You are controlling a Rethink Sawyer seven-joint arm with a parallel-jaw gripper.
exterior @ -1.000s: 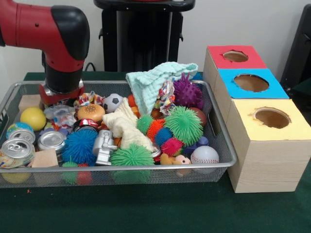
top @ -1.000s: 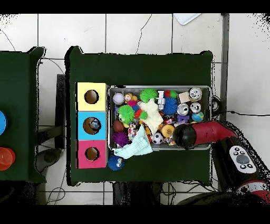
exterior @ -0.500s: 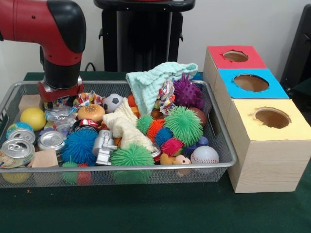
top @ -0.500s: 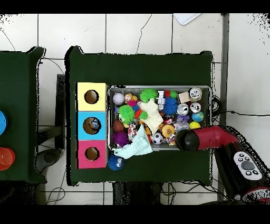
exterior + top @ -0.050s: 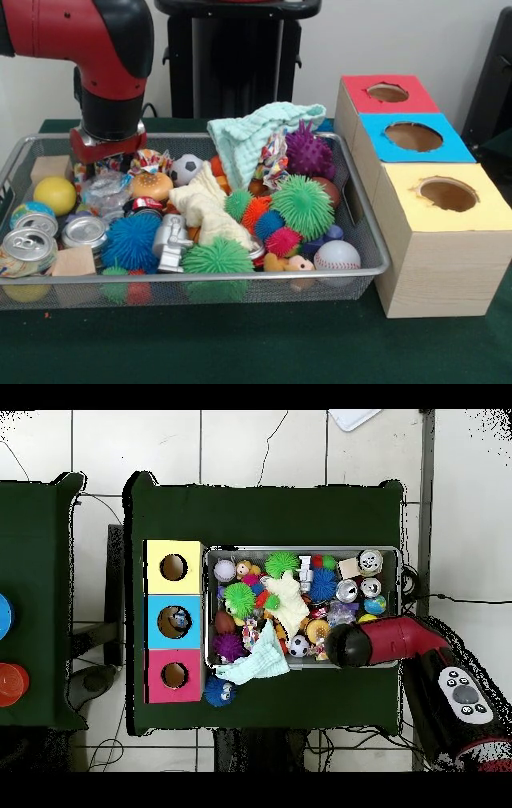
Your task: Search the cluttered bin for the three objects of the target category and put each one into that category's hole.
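Observation:
A wire mesh bin [image 5: 240, 277] holds a heap of toys: spiky balls in green [image 5: 302, 206], blue [image 5: 130, 240] and purple [image 5: 308, 152], a baseball [image 5: 337, 256], a small soccer ball [image 5: 186, 169], a yellow ball [image 5: 54, 194], several cans [image 5: 28, 244], a burger toy [image 5: 150, 186] and a teal cloth [image 5: 256, 128]. My gripper [image 5: 102, 164] hangs under the red arm at the bin's far left, just above a crumpled clear plastic wrapper [image 5: 106, 192]. In the overhead view the arm [image 5: 385, 641] covers the gripper.
Three wooden boxes with holes stand in a row right of the bin: red top [image 5: 360, 100], blue top [image 5: 384, 148], yellow top [image 5: 416, 212]. A wooden block [image 5: 74, 261] lies at the bin's front left. A blue fuzzy toy [image 5: 219, 691] sits outside the bin on the green cloth.
The arm has lifted a little and shifted right along the bin's far edge. The clear wrapper under it now sits slightly further right.

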